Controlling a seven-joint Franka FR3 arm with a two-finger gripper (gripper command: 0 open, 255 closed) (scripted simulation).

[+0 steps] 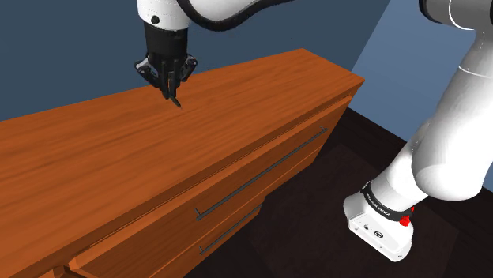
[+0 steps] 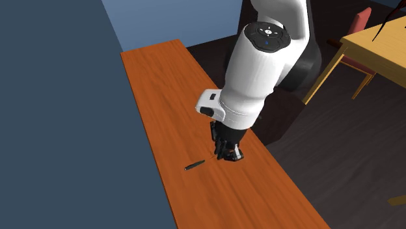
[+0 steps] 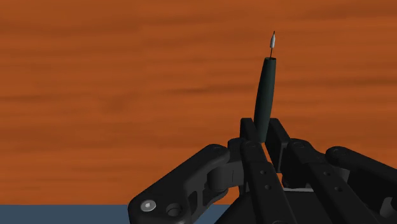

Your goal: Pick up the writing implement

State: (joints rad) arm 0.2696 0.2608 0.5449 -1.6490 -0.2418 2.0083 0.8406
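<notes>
Hand (image 3: 262, 129) is above the dark pen (image 3: 265, 89) — tip pointing straight outward.

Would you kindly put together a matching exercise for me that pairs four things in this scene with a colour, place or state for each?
Things:
1. pen
2. dresser top
3. chair
4. drawer handle

Descriptions:
A. red, beside the yellow table
B. dark with a pale tip, lying on the dresser top
C. orange-brown wood grain
D. long, thin, dark bar

Pairs: 1-B, 2-C, 3-A, 4-D
</notes>
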